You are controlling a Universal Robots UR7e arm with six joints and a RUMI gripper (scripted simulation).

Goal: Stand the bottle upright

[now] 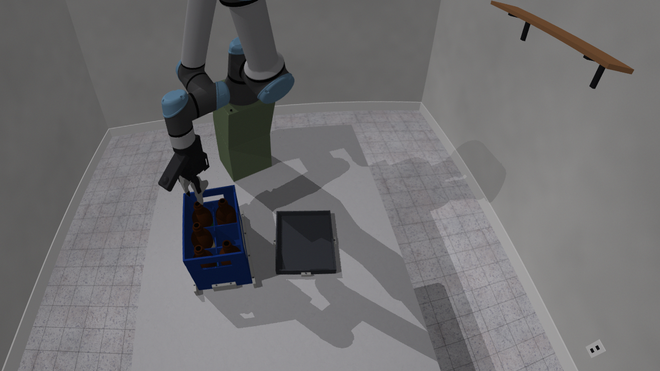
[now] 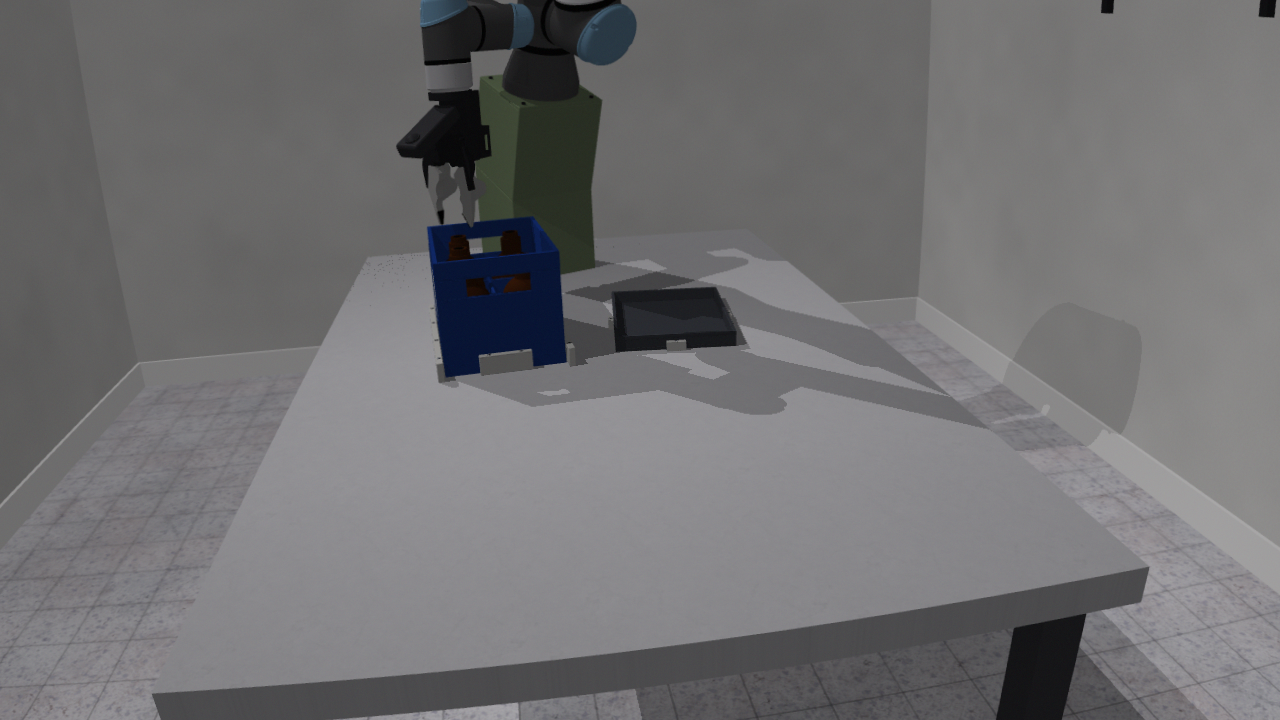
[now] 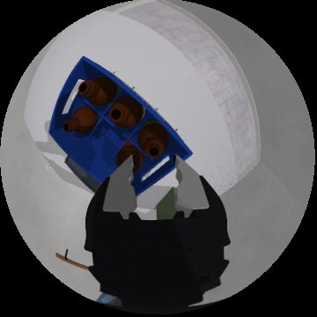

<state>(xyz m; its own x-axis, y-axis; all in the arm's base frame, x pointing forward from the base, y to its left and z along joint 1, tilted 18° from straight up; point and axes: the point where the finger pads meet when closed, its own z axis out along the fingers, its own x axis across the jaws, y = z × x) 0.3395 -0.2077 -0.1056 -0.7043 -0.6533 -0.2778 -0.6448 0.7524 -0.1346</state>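
The blue crate (image 1: 220,275) (image 2: 501,326) (image 3: 178,146) holds five upright brown bottles: back left (image 1: 201,216) (image 3: 153,134), back right (image 1: 225,213) (image 3: 132,164), middle left (image 1: 202,237) (image 3: 128,110), front left (image 1: 198,251) (image 3: 101,90) and front right (image 1: 227,249) (image 3: 84,120). The middle right compartment is empty. The front right neck looks slimmer in the wrist view, but I cannot tell for sure. My gripper (image 1: 194,198) (image 2: 456,222) (image 3: 154,155) is open and empty above the crate's back left end. The black tray (image 1: 305,271) (image 2: 644,342) (image 3: 81,173) is empty.
The tray lies to the right of the crate, with a gap between them. Small light-grey brackets (image 1: 224,286) (image 2: 506,361) stand around the crate's foot. The green robot pedestal (image 1: 249,147) (image 2: 554,179) rises behind. The crate's walls stand high around the bottles.
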